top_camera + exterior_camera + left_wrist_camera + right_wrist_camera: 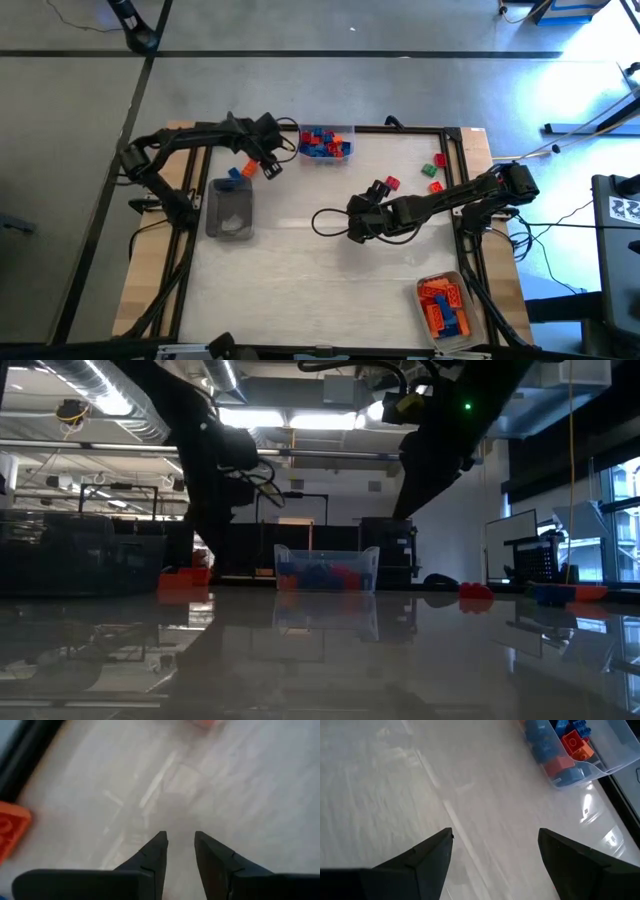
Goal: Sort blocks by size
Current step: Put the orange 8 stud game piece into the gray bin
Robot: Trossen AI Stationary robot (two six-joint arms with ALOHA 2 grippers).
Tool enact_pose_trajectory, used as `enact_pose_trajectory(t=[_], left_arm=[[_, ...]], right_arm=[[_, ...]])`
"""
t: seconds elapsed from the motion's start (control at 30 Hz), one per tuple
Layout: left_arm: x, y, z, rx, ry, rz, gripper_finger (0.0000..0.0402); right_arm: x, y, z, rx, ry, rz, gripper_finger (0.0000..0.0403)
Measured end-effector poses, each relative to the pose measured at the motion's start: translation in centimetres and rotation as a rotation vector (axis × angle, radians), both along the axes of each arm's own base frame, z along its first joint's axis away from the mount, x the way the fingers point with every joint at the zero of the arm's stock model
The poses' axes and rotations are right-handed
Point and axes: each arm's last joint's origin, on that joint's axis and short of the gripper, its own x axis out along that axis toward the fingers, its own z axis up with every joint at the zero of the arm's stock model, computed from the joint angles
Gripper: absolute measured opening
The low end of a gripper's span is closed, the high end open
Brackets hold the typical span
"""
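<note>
No readable text, label, brand or number anywhere. Black-and-white patterned marker point(625, 208) on dark unit at right edge of high view: pattern only, no letters. Blocks point(322, 143), trays point(229, 210), table point(300, 270) carry no legible print.

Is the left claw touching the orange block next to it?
Apart. In the left wrist view, the left gripper hangs with nothing between its fingers, and bare table separates it from the orange block.
</note>
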Motion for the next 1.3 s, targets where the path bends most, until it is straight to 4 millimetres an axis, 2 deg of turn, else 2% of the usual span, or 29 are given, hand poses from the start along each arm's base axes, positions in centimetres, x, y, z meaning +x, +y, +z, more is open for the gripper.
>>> enact_pose_trajectory(t=[0.3,0.47,0.67,1.1,1.2,1.3], left_arm=[[-1.9,0.4,-0.2,-0.086,0.106,0.062,0.0175],[-2.5,0.4,-0.9,-0.087,0.137,0.116,0.0197],[-3.2,0.2,-2.0,-0.087,0.168,0.135,0.0198],[-3.8,1.4,-4.5,-0.112,0.235,0.171,0.0198],[-3.7,1.5,-4.7,-0.117,0.238,0.162,0.0182],[-3.6,1.4,-4.7,-0.12,0.237,0.148,0.0143]], right_arm=[[0.0,0.0,0.0,0.007,0.0,0.003,0.0293],[0.0,0.0,0.0,0.008,0.0,0.004,0.0293],[0.0,0.0,0.0,0.008,-0.001,0.004,0.0293],[0.0,0.0,0.0,0.008,-0.003,0.003,0.0293],[0.0,0.0,0.0,0.007,-0.003,0.003,0.0293],[0.0,0.0,0.0,0.007,-0.003,0.003,0.0293]])
